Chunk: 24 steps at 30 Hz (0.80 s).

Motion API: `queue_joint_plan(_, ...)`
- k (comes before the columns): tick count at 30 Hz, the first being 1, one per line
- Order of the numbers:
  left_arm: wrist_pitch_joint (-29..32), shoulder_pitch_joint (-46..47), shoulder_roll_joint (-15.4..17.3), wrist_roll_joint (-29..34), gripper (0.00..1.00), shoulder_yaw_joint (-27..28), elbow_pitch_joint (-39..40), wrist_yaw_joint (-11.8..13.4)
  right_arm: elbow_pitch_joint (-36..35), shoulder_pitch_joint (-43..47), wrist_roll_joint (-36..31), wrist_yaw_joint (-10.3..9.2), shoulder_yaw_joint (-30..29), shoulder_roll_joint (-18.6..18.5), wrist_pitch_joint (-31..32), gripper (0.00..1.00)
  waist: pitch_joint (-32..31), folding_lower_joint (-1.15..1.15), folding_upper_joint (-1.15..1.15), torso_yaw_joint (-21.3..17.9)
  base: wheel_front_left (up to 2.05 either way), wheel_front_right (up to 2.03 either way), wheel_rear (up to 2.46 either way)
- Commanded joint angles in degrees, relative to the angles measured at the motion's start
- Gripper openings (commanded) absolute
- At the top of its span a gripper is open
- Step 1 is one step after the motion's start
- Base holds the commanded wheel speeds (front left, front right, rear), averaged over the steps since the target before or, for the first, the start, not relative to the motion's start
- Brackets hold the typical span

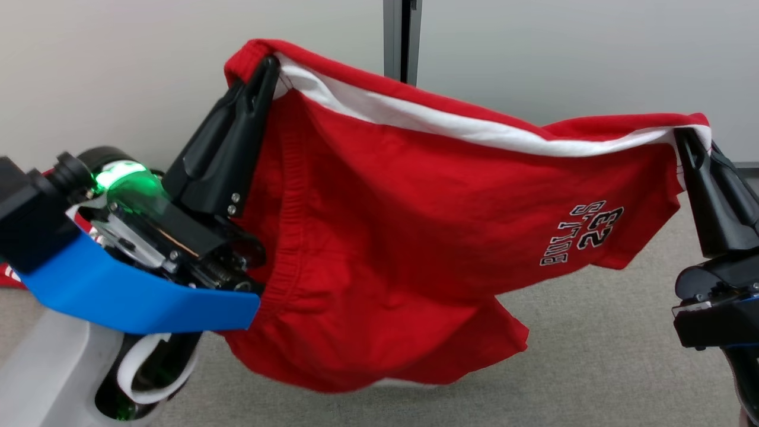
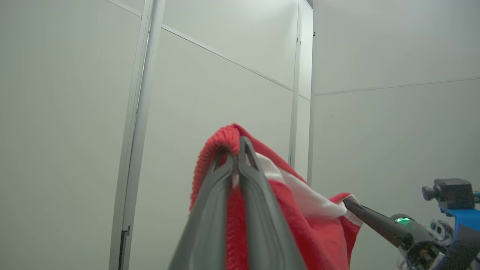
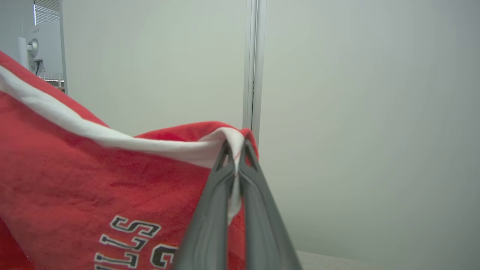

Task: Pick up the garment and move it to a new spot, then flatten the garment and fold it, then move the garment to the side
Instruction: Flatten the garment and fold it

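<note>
The garment (image 1: 403, 213) is a pair of red shorts with a white side stripe and "BULLS 23" lettering, hanging in the air above the floor, stretched between both grippers. My left gripper (image 1: 270, 65) is shut on its ribbed red waistband corner at the upper left; the left wrist view has that red band (image 2: 221, 140) pinched at the fingertips of the left gripper (image 2: 235, 144). My right gripper (image 1: 688, 139) is shut on the white-striped edge at the right, and the right gripper (image 3: 235, 147) clamps that cloth (image 3: 112, 176) in its wrist view. The shorts' lower part sags toward the carpet.
Grey carpet (image 1: 593, 344) lies below the hanging shorts. Pale wall panels with a metal post (image 1: 402, 35) stand close behind. Another red garment with white stripes lies on the floor at the far left. The right gripper's finger (image 2: 375, 221) shows in the left wrist view.
</note>
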State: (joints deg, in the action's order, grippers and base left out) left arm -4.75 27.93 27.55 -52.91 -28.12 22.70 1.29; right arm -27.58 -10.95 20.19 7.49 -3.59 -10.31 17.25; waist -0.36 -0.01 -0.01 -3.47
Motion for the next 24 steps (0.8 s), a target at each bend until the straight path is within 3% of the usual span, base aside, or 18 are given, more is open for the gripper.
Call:
queue_joint_plan(1, 2.2, 2.5, 1.3, 0.4, 0.00, 0.5, 0.7, 0.7, -0.9, 0.5, -0.3, 0.01, -0.6, -0.6, 1.1, 0.00, 1.3, 0.01, 0.01, 0.0, 0.00, 0.00, 0.00)
queue_joint_plan(6, 6.4, 7.9, 1.2, 0.0, 0.00, -0.8, -3.0, 0.3, 2.2, -2.7, 0.6, 0.02, 0.8, -1.0, 2.2, 0.00, 6.4, 0.01, 0.01, -0.4, 0.00, 0.00, 0.00)
queue_joint_plan(12, 9.0, 18.1, -0.5, 0.8, 0.00, -1.5, -15.2, -2.5, 14.4, -14.6, 2.1, 0.01, 5.6, -1.9, 0.0, 0.00, 14.2, 0.01, 0.01, -1.9, 0.00, 0.00, 0.00)
queue_joint_plan(19, 4.9, 32.7, -4.2, 4.5, 0.00, 0.0, -29.9, -4.7, 30.1, -34.0, -2.7, 0.01, 6.6, 0.0, -9.5, 0.00, 19.2, 0.01, 0.01, -3.8, 0.00, 0.00, 0.00)
queue_joint_plan(24, 1.7, 33.8, -6.9, 4.4, 0.00, -0.9, -36.6, -6.0, 38.0, -36.8, -5.3, 0.01, 7.2, 2.2, -15.4, 0.00, 20.9, 0.01, 0.01, -3.5, 0.00, 0.00, 0.00)
